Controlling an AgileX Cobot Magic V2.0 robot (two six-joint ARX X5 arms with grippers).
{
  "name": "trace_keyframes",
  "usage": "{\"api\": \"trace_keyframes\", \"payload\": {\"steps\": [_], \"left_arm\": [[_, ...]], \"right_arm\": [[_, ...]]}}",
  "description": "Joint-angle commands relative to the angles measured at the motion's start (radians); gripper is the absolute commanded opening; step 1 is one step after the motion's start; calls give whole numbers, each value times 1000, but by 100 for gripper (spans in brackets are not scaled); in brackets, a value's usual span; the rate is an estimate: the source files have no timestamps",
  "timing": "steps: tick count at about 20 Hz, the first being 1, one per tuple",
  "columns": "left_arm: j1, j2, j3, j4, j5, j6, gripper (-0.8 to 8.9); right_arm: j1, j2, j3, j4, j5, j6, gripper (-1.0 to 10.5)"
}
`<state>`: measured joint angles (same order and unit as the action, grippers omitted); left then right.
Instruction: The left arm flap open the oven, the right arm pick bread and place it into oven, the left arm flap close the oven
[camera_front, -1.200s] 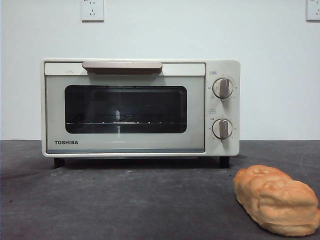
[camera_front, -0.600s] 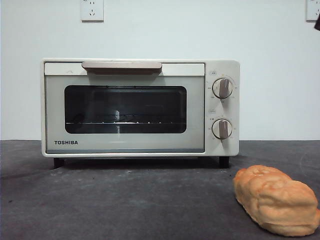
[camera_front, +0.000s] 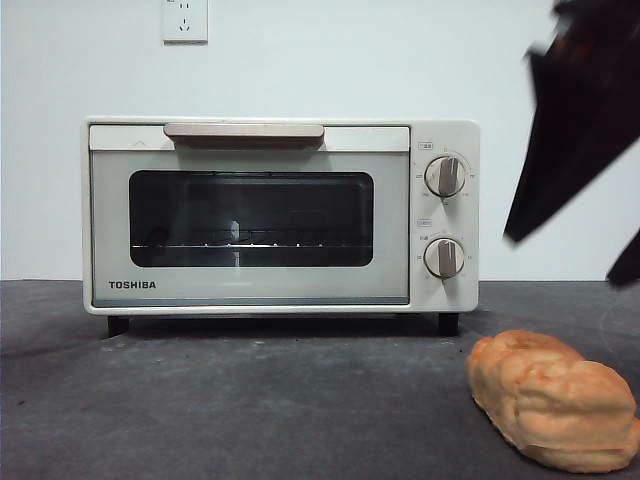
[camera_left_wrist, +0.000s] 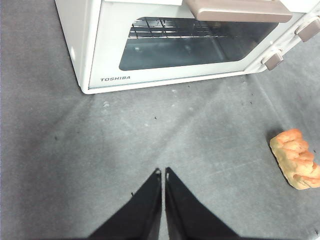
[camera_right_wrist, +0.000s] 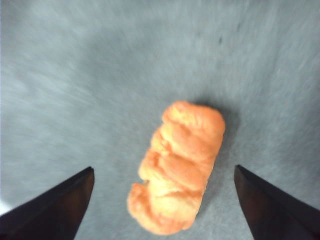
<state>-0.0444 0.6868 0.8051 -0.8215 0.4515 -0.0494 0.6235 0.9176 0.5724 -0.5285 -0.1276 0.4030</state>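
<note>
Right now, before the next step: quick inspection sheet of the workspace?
Surface: dark grey table, a few pale specks in front of the oven.
Oven: door shut, handle up top, rack visible through the glass.
Bread: lying on the table, in front of the oven's knob side, apart from it.
Clutter: nothing seen.
Right gripper: open, above the bread, one jaw on each side, not touching.
Left gripper: shut, over bare table in front of the oven.
Cables: nothing seen.
Surroundings: white wall, wall socket above the oven.
</note>
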Motion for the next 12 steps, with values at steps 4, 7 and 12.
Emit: {"api": "trace_keyframes", "payload": {"steps": [4,7,12], "left_arm": [[-3,5,22,6,6,13,17],[-3,5,22,6,6,13,17],[-3,5,22,6,6,13,16]], "right_arm": [[114,192,0,139,163,77,459],[135,285,0,192,202,81,459],[141,389,1,257,227,84,447]]}}
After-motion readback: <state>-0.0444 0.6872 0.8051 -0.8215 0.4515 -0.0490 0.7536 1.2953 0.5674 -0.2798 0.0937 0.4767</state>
